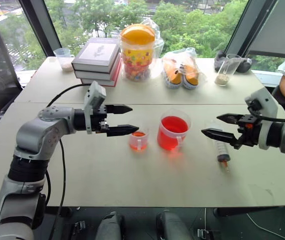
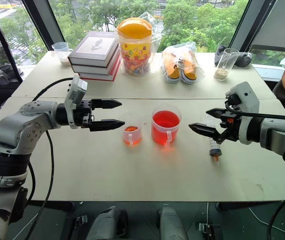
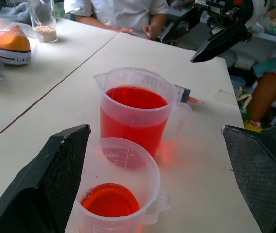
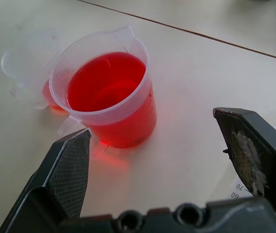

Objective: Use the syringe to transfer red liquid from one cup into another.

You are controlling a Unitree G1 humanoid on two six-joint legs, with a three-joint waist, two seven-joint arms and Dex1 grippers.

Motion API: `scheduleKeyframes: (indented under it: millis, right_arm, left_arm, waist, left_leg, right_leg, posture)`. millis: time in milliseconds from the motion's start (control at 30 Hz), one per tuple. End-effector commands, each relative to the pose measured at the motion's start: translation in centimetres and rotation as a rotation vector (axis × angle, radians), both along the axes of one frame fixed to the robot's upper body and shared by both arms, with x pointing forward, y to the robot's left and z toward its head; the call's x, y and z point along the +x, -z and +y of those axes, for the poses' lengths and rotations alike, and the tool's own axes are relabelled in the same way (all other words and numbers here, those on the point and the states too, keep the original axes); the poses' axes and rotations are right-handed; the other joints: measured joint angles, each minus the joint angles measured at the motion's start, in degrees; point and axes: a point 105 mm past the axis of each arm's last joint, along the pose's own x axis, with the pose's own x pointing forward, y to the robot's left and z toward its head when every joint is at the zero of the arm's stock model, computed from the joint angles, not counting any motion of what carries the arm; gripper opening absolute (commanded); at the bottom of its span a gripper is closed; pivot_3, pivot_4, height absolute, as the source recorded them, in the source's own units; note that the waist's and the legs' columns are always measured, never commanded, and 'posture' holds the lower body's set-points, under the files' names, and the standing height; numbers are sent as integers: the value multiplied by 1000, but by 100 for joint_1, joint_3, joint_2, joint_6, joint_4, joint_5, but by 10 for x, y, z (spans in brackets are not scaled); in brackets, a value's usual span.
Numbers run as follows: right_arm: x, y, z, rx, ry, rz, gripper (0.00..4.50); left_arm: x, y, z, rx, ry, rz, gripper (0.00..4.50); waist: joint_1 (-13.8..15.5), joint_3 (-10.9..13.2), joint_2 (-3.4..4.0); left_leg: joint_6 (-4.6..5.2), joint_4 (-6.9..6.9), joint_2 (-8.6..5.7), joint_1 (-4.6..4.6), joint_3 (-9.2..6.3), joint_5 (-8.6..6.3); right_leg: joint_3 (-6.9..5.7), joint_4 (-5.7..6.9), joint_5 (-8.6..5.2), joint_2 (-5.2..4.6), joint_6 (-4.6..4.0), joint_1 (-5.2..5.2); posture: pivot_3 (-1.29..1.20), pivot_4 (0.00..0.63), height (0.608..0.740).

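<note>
Both my grippers – left [image 1: 123,119] and right [image 1: 215,125] – are wide open w/ nothing held, syringe [image 1: 221,152] lying flat on the table just right of the big red cup [image 1: 173,131], small cup [image 1: 138,140] to its left – looks like pickup is next, so right hand needs to drop down and close on the barrel.

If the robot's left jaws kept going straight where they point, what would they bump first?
Probably the big red cup: the open left gripper points toward the small cup first, though it hovers well higher, so it should pass over that rim.

Both arms hover level, left pincer [image 1: 125,120] and right pincer [image 1: 213,125] agape (facing inward).
</note>
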Motion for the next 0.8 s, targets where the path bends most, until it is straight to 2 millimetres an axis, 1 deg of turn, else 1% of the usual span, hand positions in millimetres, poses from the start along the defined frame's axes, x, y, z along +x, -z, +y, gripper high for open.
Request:
scheduleKeyframes:
  millis: [33,100,300,533,733,800]
  right_arm:
    - [0,-16,-3,-19,0,-69,4420]
    - [0,-16,-3,-22,-4,-71,4420]
    - [2,-14,-6,-24,12,-81,4420]
    - [2,-15,-11,-30,32,-79,4420]
    - [0,-11,-14,-23,40,-24,4420]
    - [4,-9,-18,-19,64,-8,4420]
  left_arm:
    - [-1,-15,1,-47,13,-41,4500]
    - [1,-17,0,-50,4,-54,4500]
    - [-1,-23,0,-62,14,-63,4500]
    - [1,-22,-3,-60,15,-72,4500]
    - [-2,-20,-4,-53,27,-64,4500]
    - [-2,-20,-4,-53,28,-63,4500]
  waist:
    - [0,0,0]
    - [1,0,0]
    - [-3,0,0]
    - [2,0,0]
    - [-2,0,0]
    - [-3,0,0]
  left_leg:
    - [0,0,0,0,0,0]
    - [0,0,0,0,0,0]
    - [0,0,0,0,0,0]
    - [0,0,0,0,0,0]
    - [0,0,0,0,0,0]
    - [0,0,0,0,1,0]
  right_leg:
    - [0,0,0,0,0,0]
    - [0,0,0,0,0,0]
    - [0,0,0,0,0,0]
    - [0,0,1,0,2,0]
    - [0,0,0,0,1,0]
    - [0,1,0,0,1,0]
  posture:
    - [0,150,740]
    - [0,150,740]
    - [0,150,740]
    - [0,150,740]
    - [0,150,740]
    - [0,150,740]
